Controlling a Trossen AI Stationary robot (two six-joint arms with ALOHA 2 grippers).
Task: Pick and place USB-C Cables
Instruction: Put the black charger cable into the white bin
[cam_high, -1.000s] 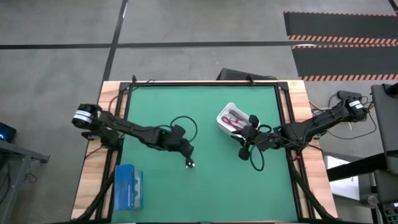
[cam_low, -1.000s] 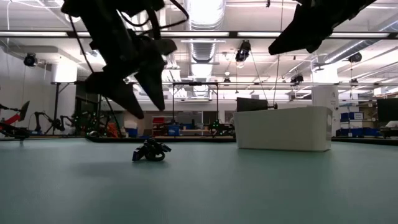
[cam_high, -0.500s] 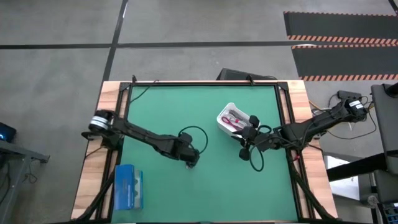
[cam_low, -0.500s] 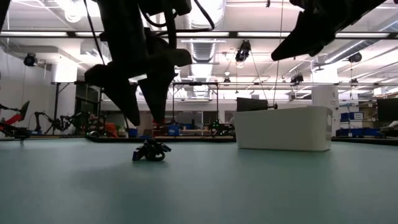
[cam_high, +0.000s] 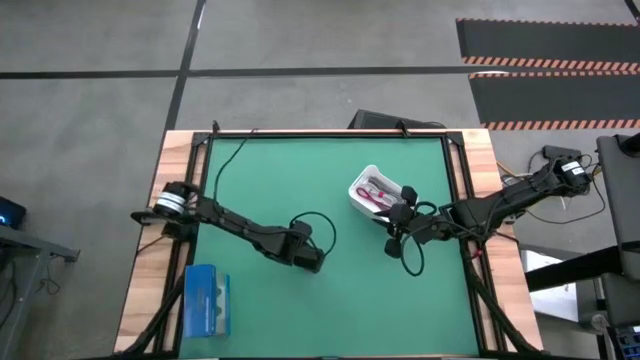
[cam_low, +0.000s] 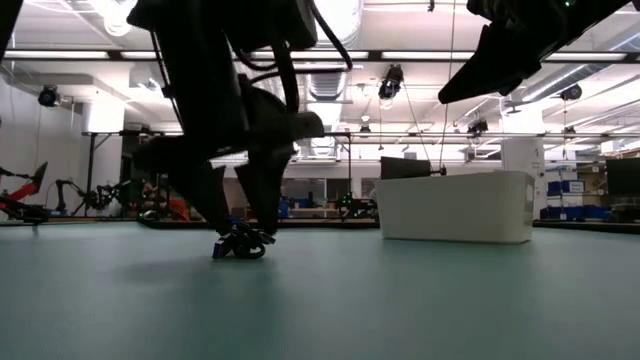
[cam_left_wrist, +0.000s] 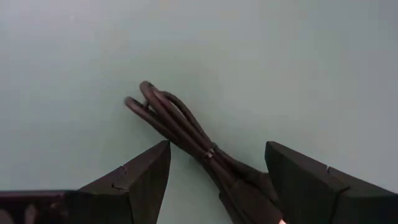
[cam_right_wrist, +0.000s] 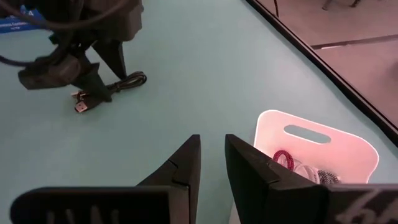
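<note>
A black bundled USB-C cable (cam_left_wrist: 180, 127) lies flat on the green mat, left of the middle; it also shows in the low view (cam_low: 242, 244) and the right wrist view (cam_right_wrist: 121, 84). My left gripper (cam_left_wrist: 217, 149) is open and low over it, one finger on either side (cam_low: 240, 215); in the high view the gripper (cam_high: 310, 260) hides the cable. Whether a finger touches it, I cannot tell. My right gripper (cam_right_wrist: 211, 158) is shut and empty, held above the mat (cam_high: 392, 245) near the white bin (cam_high: 372, 190). In the bin lie a magenta-red cable (cam_right_wrist: 285, 158) and pale ones.
A flat blue box (cam_high: 207, 300) lies at the near left corner of the mat. The white bin (cam_low: 455, 205) stands right of the middle. Black wires loop from both arms over the mat (cam_high: 310, 222). Bare mat lies in front of the cable.
My left gripper has gone toward the table's right and near edges and down, from beside the black cable to over it; its fingers now stand on either side of the cable. The cable has stayed in place.
</note>
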